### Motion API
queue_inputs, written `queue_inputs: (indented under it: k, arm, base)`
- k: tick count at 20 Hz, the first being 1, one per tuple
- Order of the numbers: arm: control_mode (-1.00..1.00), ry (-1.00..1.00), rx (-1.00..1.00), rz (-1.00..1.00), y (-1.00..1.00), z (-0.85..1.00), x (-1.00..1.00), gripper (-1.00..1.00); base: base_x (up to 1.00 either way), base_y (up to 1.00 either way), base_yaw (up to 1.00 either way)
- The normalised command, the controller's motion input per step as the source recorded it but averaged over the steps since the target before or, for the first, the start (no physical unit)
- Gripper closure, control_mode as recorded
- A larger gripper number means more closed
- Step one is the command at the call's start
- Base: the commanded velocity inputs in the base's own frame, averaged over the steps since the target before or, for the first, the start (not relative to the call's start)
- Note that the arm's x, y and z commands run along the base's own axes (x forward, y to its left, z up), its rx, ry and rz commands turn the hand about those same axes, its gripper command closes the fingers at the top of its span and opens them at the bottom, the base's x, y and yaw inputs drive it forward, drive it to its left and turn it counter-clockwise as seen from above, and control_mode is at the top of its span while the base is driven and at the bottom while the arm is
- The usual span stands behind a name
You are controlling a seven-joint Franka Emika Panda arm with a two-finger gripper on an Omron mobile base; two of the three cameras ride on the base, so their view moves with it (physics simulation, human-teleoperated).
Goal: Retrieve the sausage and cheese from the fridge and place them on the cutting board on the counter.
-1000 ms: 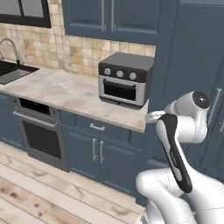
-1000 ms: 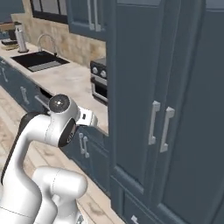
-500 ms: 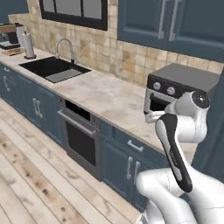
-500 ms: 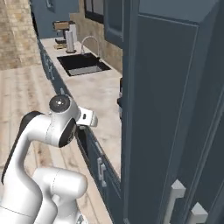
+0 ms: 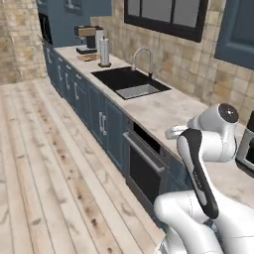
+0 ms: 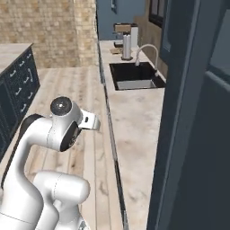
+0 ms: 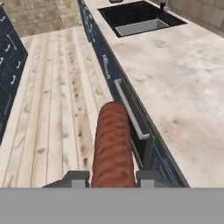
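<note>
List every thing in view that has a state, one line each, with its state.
sausage: held between the fingers, sticking out ahead over the floor.
gripper: shut on the sausage.
sink: basin empty, no water running.
oven door: closed.
cabinet doors: closed.

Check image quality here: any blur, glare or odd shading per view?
Left base view: soft, slightly blurred, even light, no hard shadows on the counter. Right base view: dark cabinet side looms large at right, sink reasonably clear. Hand view: sausage close and wrinkle-textured, gripper shut on it, no glare.

No readable text, labels, brands or numbers on any surface.
</note>
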Motion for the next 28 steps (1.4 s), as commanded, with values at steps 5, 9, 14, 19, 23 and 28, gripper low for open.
queue_inputs:
  k: [5,9,14,19,23,28]
  arm:
    - [1.00,0.00,0.00,0.00,0.00,0.00,0.00,1.00]
    - [1.00,0.00,0.00,0.00,0.00,0.00,0.00,1.00]
    - [1.00,0.00,0.00,0.00,0.00,0.00,0.00,1.00]
    - [1.00,0.00,0.00,0.00,0.00,0.00,0.00,1.00]
    - [1.00,0.00,0.00,0.00,0.00,0.00,0.00,1.00]
    - [1.00,0.00,0.00,0.00,0.00,0.00,0.00,1.00]
  base:
    - [1.00,0.04,0.41]
    - [1.00,0.16,0.31]
    - [1.00,0.16,0.24]
    - [1.00,0.13,0.20]
    - [1.00,0.16,0.18]
    - [1.00,0.18,0.17]
